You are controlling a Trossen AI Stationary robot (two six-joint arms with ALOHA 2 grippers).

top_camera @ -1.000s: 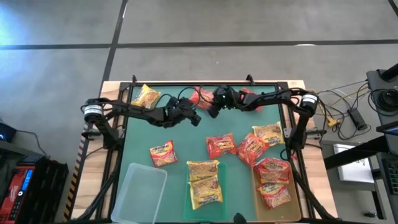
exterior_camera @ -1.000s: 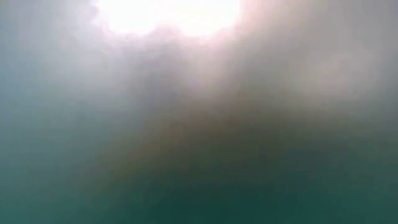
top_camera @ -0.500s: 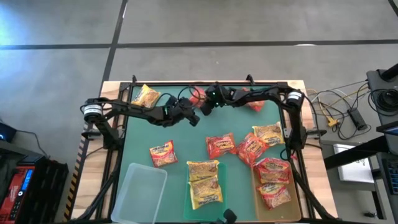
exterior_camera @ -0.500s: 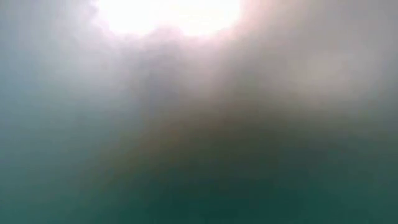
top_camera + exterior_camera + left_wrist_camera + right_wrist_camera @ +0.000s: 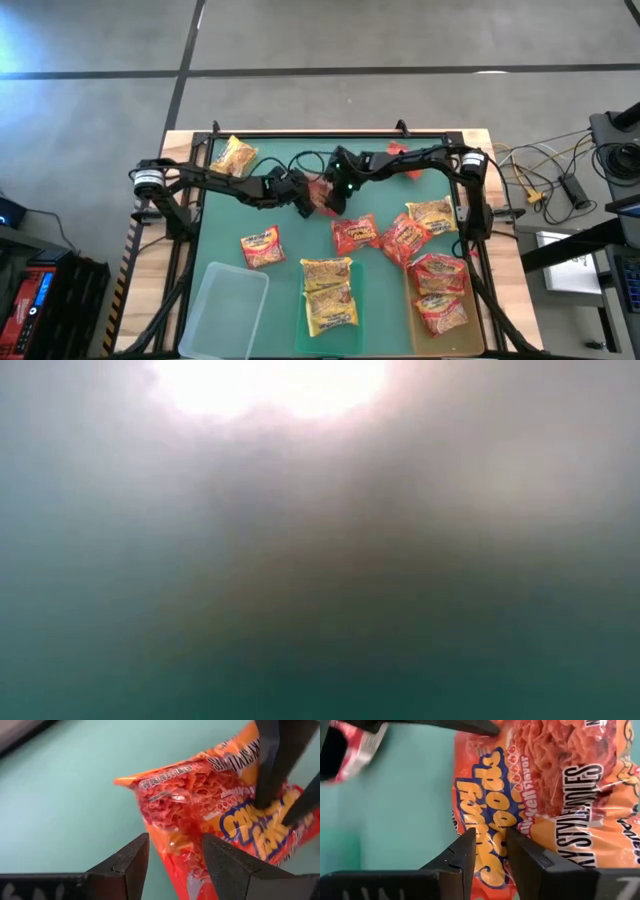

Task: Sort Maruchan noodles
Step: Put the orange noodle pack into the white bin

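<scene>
Eleven Maruchan packets counted: one in my tools, six loose on the green worktop [image 5: 225,205], four in trays.
Held packet: one red-orange packet [image 5: 322,193], up off the worktop near its middle, toward the back.
Right tool [image 5: 491,837]: fingers closed to a narrow gap, pinching the red-orange packet by its printed face.
Left tool [image 5: 175,845]: fingers standing apart, with the same packet's edge between them; I cannot tell whether they press on it.
Loose yellow: two, one at the back left corner [image 5: 233,155], one at the right edge [image 5: 431,214].
Loose red: three, two side by side right of centre [image 5: 354,234] [image 5: 404,240], one at the back partly hidden by my right arm [image 5: 411,169].
Loose orange-and-pale: one, left of centre [image 5: 261,247].
Trays: three in a row along the front.
Clear tray [image 5: 218,300]: holds nothing.
Green tray [image 5: 300,312]: two yellow packets [image 5: 327,273].
Amber tray [image 5: 410,305]: two red packets [image 5: 437,272].
</scene>
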